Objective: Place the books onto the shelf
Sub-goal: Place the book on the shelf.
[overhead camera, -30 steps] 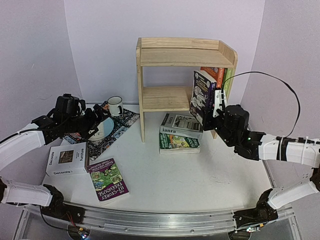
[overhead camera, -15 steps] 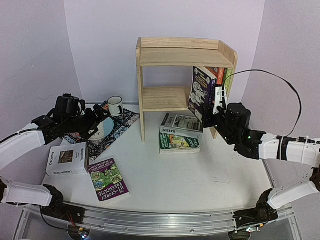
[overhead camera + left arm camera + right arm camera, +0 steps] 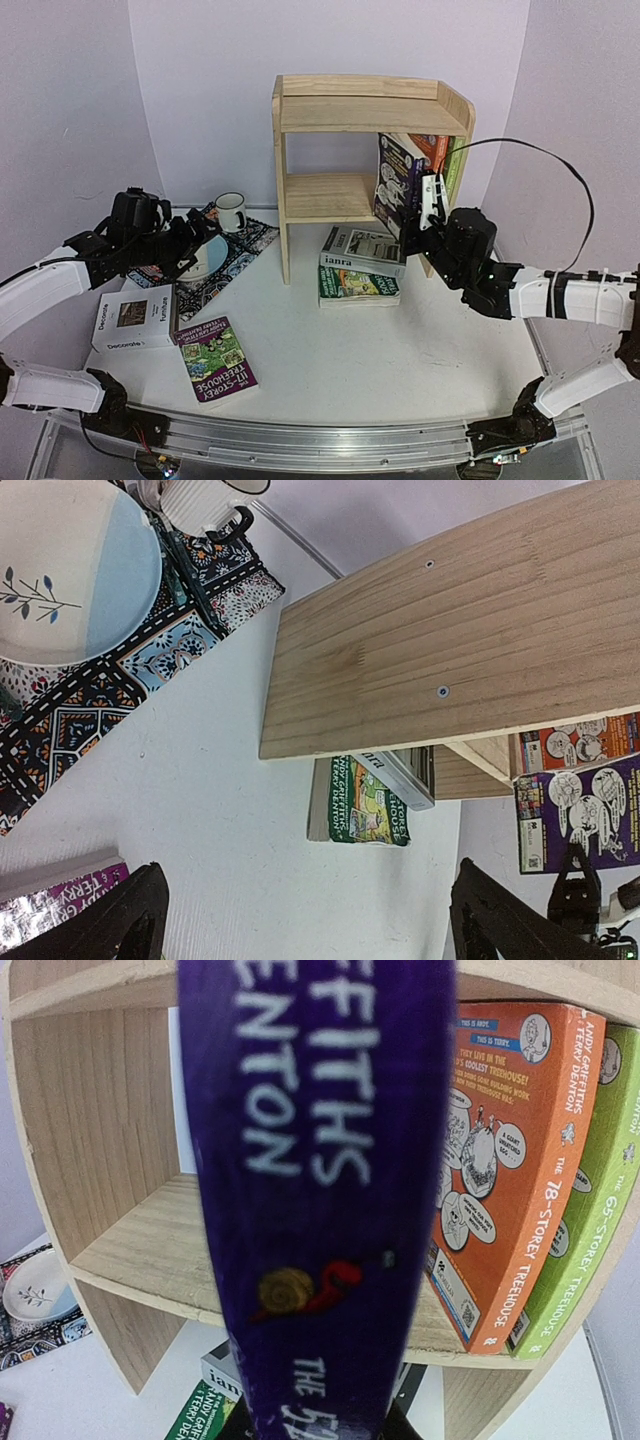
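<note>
Purple-spined and upright, the dark purple book (image 3: 398, 188) sits in my right tool (image 3: 429, 208), which is closed narrow across its covers at the spine side, just in front of the shelf's (image 3: 330, 112) lower tier. At that tier's right end the orange book (image 3: 505, 1160) and light green book (image 3: 600, 1200) lean together. To do this well, I judge I should match their lean, slide in spine-out just left of the orange one, keep the top under the shelf's upper board, and release only once the bottom rests on wood. My left tool (image 3: 195, 243) hangs wide and empty, left of the shelf.
</note>
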### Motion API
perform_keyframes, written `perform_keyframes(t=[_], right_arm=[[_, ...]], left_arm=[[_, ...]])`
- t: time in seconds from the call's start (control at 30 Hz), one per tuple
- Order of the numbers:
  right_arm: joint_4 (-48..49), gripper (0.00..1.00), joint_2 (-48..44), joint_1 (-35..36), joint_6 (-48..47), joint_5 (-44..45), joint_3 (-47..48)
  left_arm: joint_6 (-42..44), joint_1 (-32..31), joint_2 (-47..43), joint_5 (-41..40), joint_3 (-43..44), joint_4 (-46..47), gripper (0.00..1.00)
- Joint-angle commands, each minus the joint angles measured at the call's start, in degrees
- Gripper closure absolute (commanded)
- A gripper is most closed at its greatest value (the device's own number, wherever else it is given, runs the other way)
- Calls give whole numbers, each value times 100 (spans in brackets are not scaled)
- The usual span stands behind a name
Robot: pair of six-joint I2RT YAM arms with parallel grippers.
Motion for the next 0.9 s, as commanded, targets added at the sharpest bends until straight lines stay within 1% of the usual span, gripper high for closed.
perform_keyframes(t=[0.0,0.37,0.87], right_arm=[[1527,100,-23,-24,-178,236,134],[1535,100,541,-51,-241,426,502],[774,100,1076,-307,74,379,1335]], left_arm=[[66,4,154,107,289,97,0],[57,2,295,181,376,97,0],[72,4,342,180,385,96,0]])
